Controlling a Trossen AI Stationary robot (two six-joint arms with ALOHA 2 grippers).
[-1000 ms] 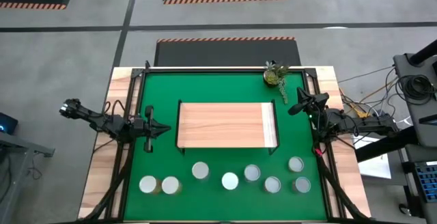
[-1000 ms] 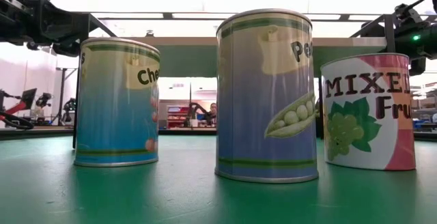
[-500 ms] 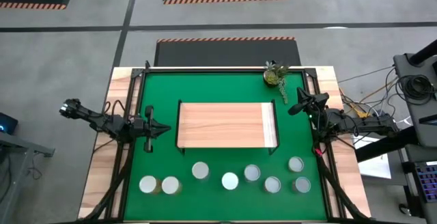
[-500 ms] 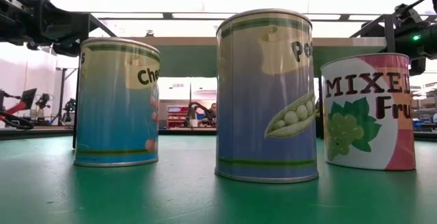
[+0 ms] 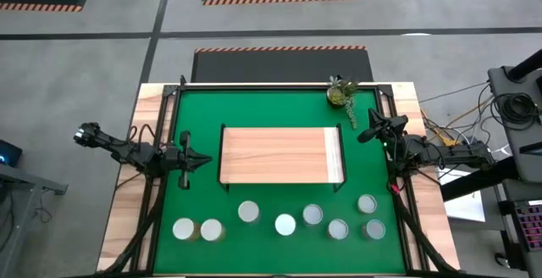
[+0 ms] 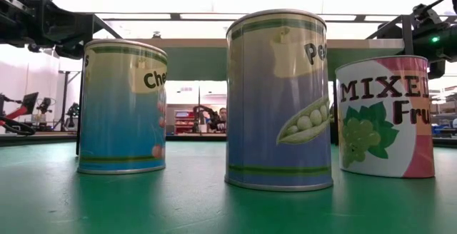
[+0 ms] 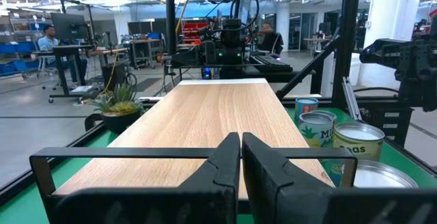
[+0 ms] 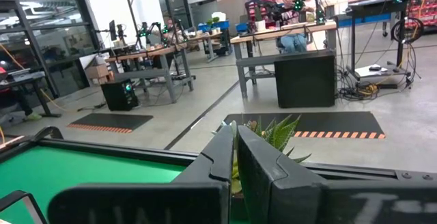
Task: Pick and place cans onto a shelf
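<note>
Eight cans (image 5: pixel 285 224) stand upright in a loose row across the lower part of the high view, on the green mat (image 5: pixel 199 104), all below the shelf (image 5: pixel 279 154) and apart from it. Two at lower left touch or nearly touch; the other six stand spaced toward lower right. None is on the shelf and none is held. In the low view three show close up: a cherry can (image 6: pixel 121 107) at left, a peas can (image 6: pixel 278 100) at centre, a mixed fruit can (image 6: pixel 385 117) at right, each flat on its base.

Shelf: centre of the mat, light wood top bare, thin black frame around it.

Left tool (image 5: pixel 206 160): at frame left, just beside the shelf's left end, pointing toward it, above the mat. Fingers (image 7: pixel 225 162) pressed together, pinching nothing; the left wrist view looks along the shelf top.

Right tool (image 5: pixel 362 135): at frame right, just off the shelf's upper right corner, near the plant (image 5: pixel 340 91). Fingers (image 8: pixel 256 156) pressed together, pinching nothing; the right wrist view shows the plant directly beyond them.

Plant: upper right corner of the mat, upright, well apart from the cans.

Worktop (image 5: pixel 127 219): pale wood border around the mat. People sit at desks in the room behind.
</note>
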